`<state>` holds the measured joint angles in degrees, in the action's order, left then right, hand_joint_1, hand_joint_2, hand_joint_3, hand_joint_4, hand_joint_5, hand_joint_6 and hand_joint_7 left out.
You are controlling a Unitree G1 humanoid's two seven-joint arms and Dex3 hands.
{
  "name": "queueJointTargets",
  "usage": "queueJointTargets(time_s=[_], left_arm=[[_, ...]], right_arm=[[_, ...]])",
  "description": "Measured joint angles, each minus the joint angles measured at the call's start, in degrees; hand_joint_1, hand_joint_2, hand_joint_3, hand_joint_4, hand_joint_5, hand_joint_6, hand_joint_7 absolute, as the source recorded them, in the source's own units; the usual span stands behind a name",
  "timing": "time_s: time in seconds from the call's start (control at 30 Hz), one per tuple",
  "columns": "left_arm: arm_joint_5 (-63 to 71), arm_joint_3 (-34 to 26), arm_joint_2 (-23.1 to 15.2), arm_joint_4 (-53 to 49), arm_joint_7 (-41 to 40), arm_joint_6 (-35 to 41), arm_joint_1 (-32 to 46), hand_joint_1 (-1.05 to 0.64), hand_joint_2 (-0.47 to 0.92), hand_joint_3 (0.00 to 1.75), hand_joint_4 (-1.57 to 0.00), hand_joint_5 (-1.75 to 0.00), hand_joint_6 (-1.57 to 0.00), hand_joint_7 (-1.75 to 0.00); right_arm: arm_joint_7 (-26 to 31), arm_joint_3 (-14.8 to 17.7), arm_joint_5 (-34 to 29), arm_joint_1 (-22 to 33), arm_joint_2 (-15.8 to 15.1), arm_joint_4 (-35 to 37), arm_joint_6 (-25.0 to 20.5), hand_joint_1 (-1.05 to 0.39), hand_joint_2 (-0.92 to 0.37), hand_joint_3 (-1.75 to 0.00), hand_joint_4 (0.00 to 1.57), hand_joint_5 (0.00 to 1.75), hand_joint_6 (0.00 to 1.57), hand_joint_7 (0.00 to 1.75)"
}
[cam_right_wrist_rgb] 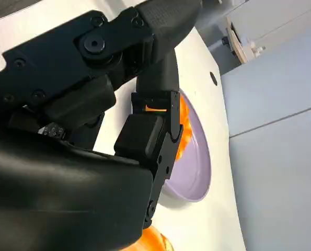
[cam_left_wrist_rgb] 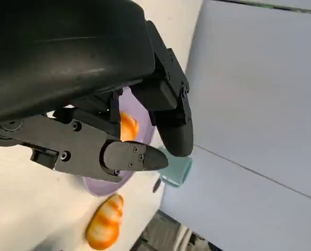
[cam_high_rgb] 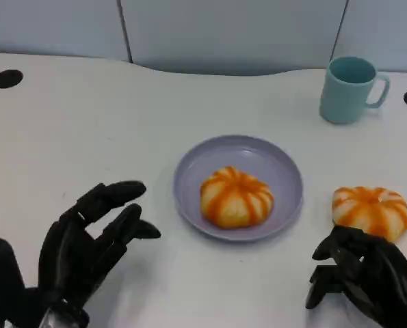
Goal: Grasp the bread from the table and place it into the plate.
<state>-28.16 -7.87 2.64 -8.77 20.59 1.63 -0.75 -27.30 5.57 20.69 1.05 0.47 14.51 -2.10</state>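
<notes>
White tabletop [cam_high_rgb: 87, 123], backed by pale grey wall panels, carries everything we work with. We note one round orange-and-white striped bread roll [cam_high_rgb: 236, 197] already resting in the lilac round plate [cam_high_rgb: 285, 171], and a second striped bread roll [cam_high_rgb: 371, 210] lying on the table just beside the plate on our right. We judge the step in hand to be our left hand's retreat from the plate: our right hand [cam_high_rgb: 364, 277] stays still near the second roll, holding nothing, fingers loosely curled. The next move calls for drawing the left hand further back while the right stays put. Our left hand [cam_high_rgb: 94, 236] moves empty, fingers partly open and closing. Head view alone shows the pale teal ceramic mug [cam_high_rgb: 350, 89] fully; left wrist view shows both rolls beyond the fingers.
</notes>
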Motion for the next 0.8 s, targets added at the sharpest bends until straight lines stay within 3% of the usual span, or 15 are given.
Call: queueJointTargets(time_s=[0.2,0.43,0.8], left_arm=[[-0.31,-0.22,-0.07,0.26,0.40,2.47,2.57,-0.23,0.92,0.43,-0.63,-1.53,-0.58,-1.33],[-0.42,-1.01,-0.09,-0.07,1.29,2.93,3.69,-0.26,0.92,0.47,-0.64,-1.58,-0.56,-1.41],[0.06,-2.68,0.05,-1.84,1.44,0.39,3.83,-0.24,0.92,0.51,-0.65,-1.60,-0.60,-1.38]], right_arm=[[-0.18,0.05,0.09,0.00,-0.03,-0.05,0.00,-0.92,-0.81,-0.01,1.38,0.90,1.20,0.84],[-0.42,0.11,0.09,0.00,-0.38,-0.03,0.18,-0.94,-0.81,-0.01,1.40,0.88,1.23,0.82],[-0.35,0.32,0.17,0.07,-0.66,0.03,0.19,-0.96,-0.80,0.00,1.43,0.87,1.24,0.83]])
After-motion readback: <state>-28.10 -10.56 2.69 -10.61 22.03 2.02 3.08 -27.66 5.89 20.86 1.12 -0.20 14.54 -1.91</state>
